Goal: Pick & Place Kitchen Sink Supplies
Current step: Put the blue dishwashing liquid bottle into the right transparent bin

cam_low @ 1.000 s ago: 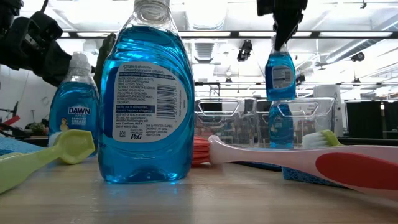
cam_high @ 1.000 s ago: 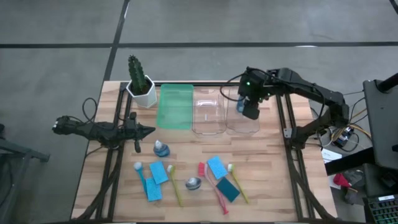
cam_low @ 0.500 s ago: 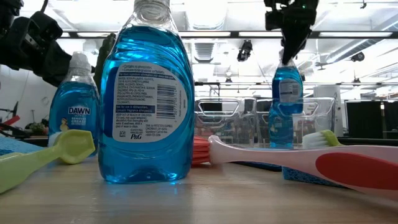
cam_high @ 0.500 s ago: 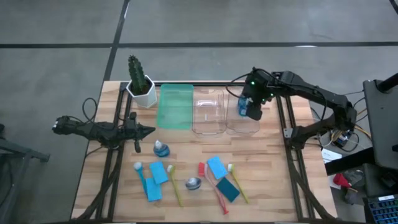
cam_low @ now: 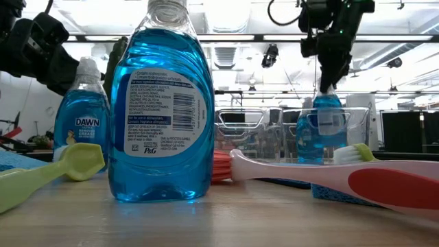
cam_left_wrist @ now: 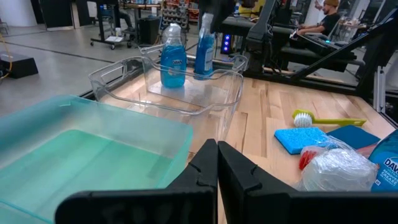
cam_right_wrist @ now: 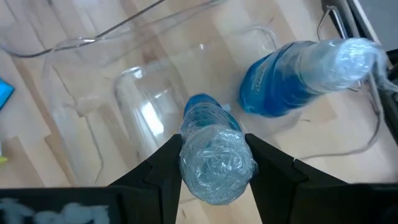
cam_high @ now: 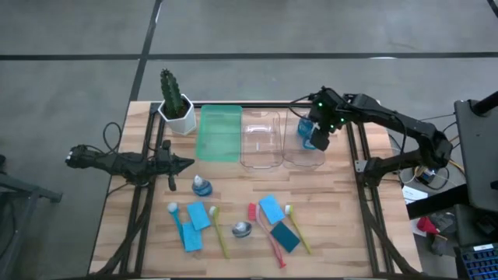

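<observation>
- Fingers [cam_right_wrist: 163,165] of right gripper [cam_right_wrist: 214,163] clamp the wrapped cap of a blue-liquid bottle [cam_right_wrist: 210,146], one finger on each side of the neck.
- Held bottle hangs upright inside the clear bin [cam_high: 303,155] (farthest from the cactus [cam_high: 174,95]), beside a second bottle [cam_right_wrist: 298,74].
- Left gripper [cam_left_wrist: 217,163] fully closed, empty, beside the green bin [cam_high: 219,134].
</observation>
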